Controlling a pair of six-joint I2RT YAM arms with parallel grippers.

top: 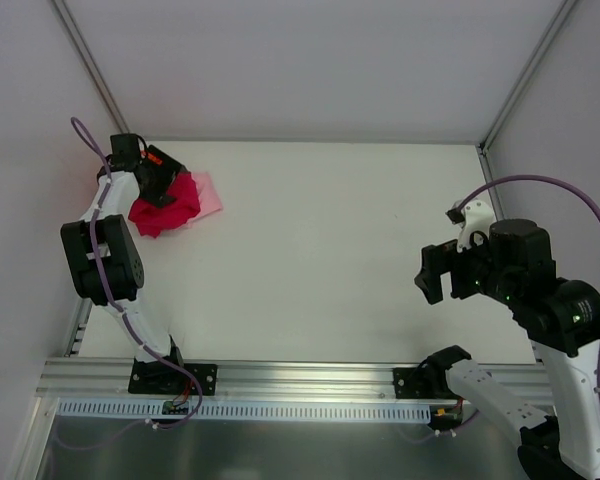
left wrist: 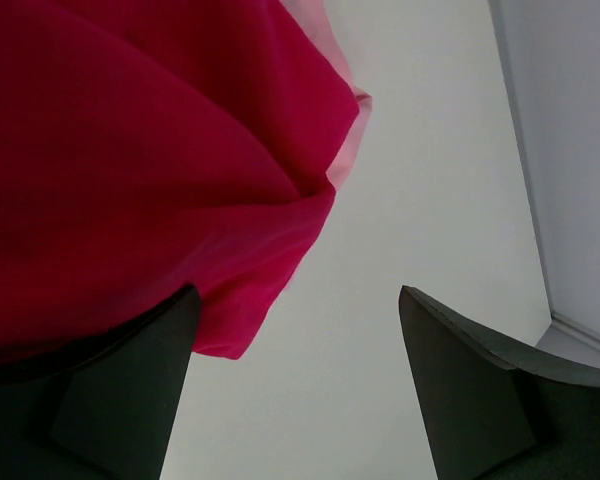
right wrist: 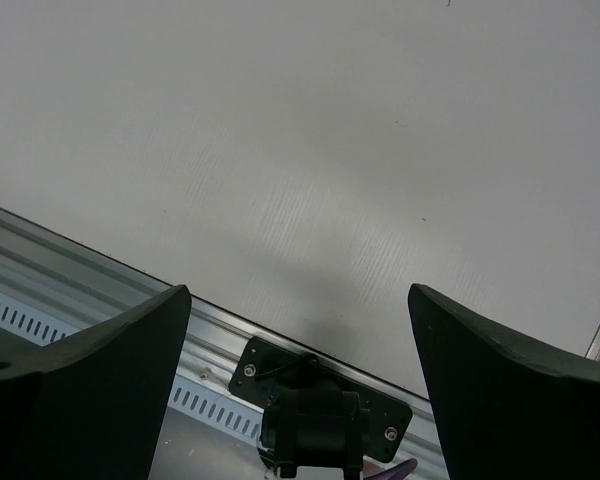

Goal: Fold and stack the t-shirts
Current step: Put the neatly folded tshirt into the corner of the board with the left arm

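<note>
In the far-left corner of the table (top: 330, 240), the left gripper (top: 152, 178) is down on the crimson t-shirt (top: 168, 208), which sits in a rumpled heap, not a fold. Seen from its wrist, the jaws stand wide apart with bare table between them. The crimson cloth hangs across one finger (left wrist: 120, 400), but nothing is pinched. The light pink t-shirt (top: 210, 195) lies under the heap's right side, with its edge peeking out. (There is a speck of orange by the gripper; whether it is cloth or part of the arm, I cannot tell.)

To my eye, the step in hand is getting hold of the crimson shirt so it can be spread. Doing that well means closing on a single edge or hem, not a bunched layer. It also means staying clear of the pink one beneath so it isn't dragged along. The cloth can then be drawn toward the open middle of the table.

Far to the right, the right gripper (top: 438, 272) hovers above bare table, jaws wide open and holding nothing. It looks well placed to come across and take the opposite edge.
</note>
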